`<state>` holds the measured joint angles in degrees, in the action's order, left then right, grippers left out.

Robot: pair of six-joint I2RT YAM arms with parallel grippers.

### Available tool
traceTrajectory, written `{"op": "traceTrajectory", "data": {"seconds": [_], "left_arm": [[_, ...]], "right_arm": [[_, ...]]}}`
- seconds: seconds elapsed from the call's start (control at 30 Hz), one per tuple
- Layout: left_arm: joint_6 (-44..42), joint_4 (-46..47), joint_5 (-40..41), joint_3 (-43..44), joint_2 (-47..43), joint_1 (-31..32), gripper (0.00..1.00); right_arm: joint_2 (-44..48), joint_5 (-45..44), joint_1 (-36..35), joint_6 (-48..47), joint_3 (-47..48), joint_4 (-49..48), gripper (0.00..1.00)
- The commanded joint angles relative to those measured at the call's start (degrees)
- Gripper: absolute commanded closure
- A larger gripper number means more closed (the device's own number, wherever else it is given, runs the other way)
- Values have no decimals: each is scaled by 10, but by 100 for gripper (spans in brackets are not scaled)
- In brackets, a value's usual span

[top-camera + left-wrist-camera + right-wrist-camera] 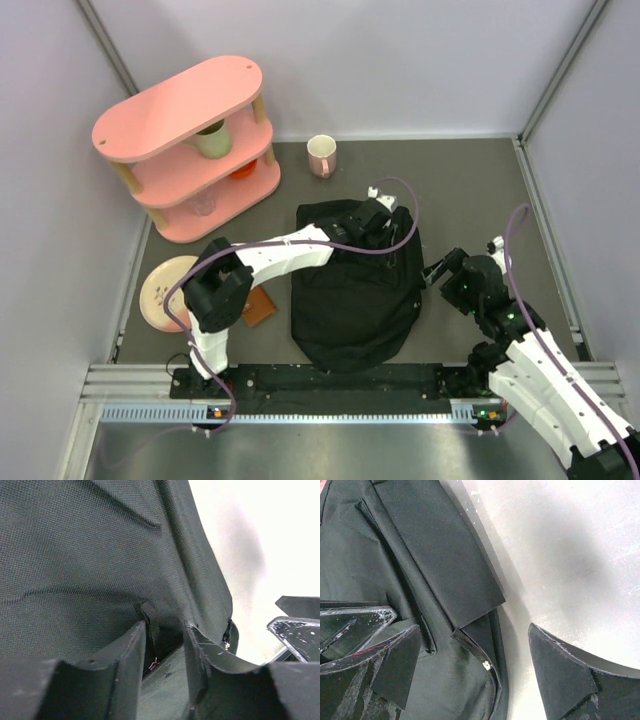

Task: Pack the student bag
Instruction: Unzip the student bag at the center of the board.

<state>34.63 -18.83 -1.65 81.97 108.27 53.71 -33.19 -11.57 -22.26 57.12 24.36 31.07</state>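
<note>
The student bag (352, 290), a large black fabric backpack, lies flat in the middle of the table. My left gripper (377, 215) rests on the bag's far end. In the left wrist view its fingers (131, 645) stand half closed, with a gap still between them and a fold of bag fabric (150, 622) in that gap. My right gripper (440, 270) sits open at the bag's right edge. One of its fingers (395, 665) is over the bag and the other over bare table, with the zip (485, 666) between them.
A pink three-level shelf (180, 110) stands at the back left with a green mug (212, 140) and a clear glass (203, 205) on it. A pale pink mug (321, 155) stands behind the bag. A plate (163, 292) and a brown book (258, 308) lie at the left.
</note>
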Motion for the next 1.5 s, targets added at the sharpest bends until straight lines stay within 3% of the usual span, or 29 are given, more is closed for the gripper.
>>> {"op": "traceTrajectory", "data": {"seconds": [0.0,0.13,0.23,0.27,0.43,0.53,0.8,1.03,1.2,1.27,1.3,1.37,1.47], "left_arm": [[3,-14,11,21,14,-3,63],[4,-21,11,20,19,-1,78],[5,-22,11,17,19,-1,99],[5,-24,11,15,15,-2,100],[0,-16,53,-8,-15,-2,100],[-1,-2,65,-33,-44,-2,100],[9,33,68,-79,-92,-2,100],[10,38,61,-80,-95,-2,100],[12,44,57,-85,-99,-2,100],[12,42,57,-87,-102,-2,100],[13,44,57,-88,-104,-2,100],[15,48,57,-92,-109,-2,100],[16,52,58,-96,-116,-2,100]], "right_arm": [[0,5,7,-3,5,-2,14],[-2,5,7,-5,5,-4,14],[-8,22,7,-10,7,-14,14],[-11,37,6,-24,7,-25,14],[-61,168,7,-28,14,-135,15],[-105,207,6,-21,18,-195,27],[-208,241,6,-25,34,-267,43],[-239,291,6,-11,7,-354,54],[-183,263,6,-19,12,-313,58],[-133,219,6,-30,36,-224,52],[-110,194,6,-32,40,-193,43],[-53,140,6,-43,39,-165,42],[-26,139,6,-49,34,-164,41]]}}
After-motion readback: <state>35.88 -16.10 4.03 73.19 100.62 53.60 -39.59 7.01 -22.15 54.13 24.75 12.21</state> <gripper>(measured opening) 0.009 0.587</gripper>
